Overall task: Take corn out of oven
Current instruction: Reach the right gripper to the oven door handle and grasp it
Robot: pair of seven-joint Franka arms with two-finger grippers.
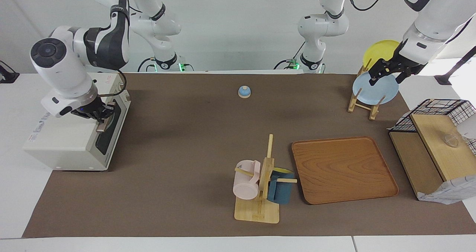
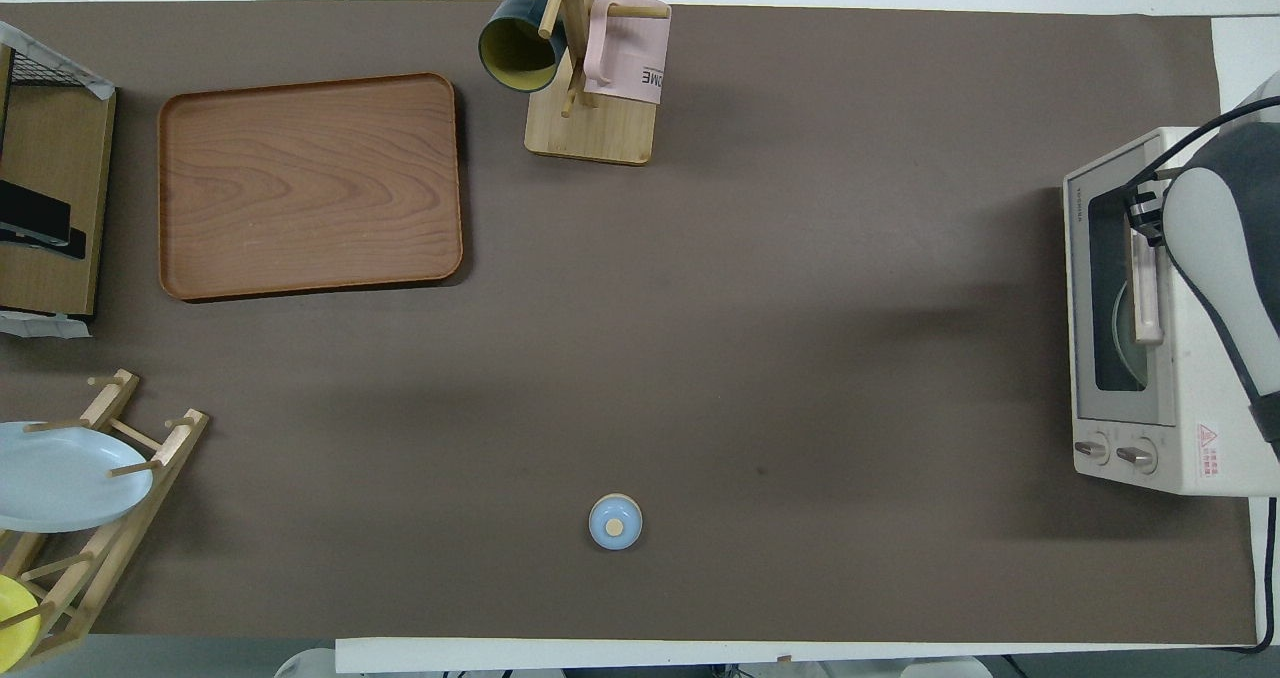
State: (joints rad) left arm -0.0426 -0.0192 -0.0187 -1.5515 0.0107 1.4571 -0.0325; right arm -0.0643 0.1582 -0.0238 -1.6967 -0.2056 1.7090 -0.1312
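The cream-white oven [image 1: 70, 142] stands at the right arm's end of the table, its dark glass door [image 1: 106, 136] closed. It also shows in the overhead view [image 2: 1205, 378]. The corn is hidden. Through the glass only a pale round shape [image 2: 1125, 333] shows. My right gripper [image 1: 101, 115] is down at the tan bar handle [image 1: 99, 128], at the end of it farther from the robots [image 2: 1143, 213]. My left gripper [image 1: 386, 74] waits, open, over the light blue plate [image 1: 373, 89] in the wooden plate rack.
A wooden tray [image 1: 342, 168] and a mug tree [image 1: 262, 187] with a pink and a blue mug stand toward the table's edge farther from the robots. A small blue bell [image 1: 244, 91] sits near the robots. A yellow plate [image 1: 379, 49] is in the rack. A wire-and-wood shelf [image 1: 435, 140] stands at the left arm's end.
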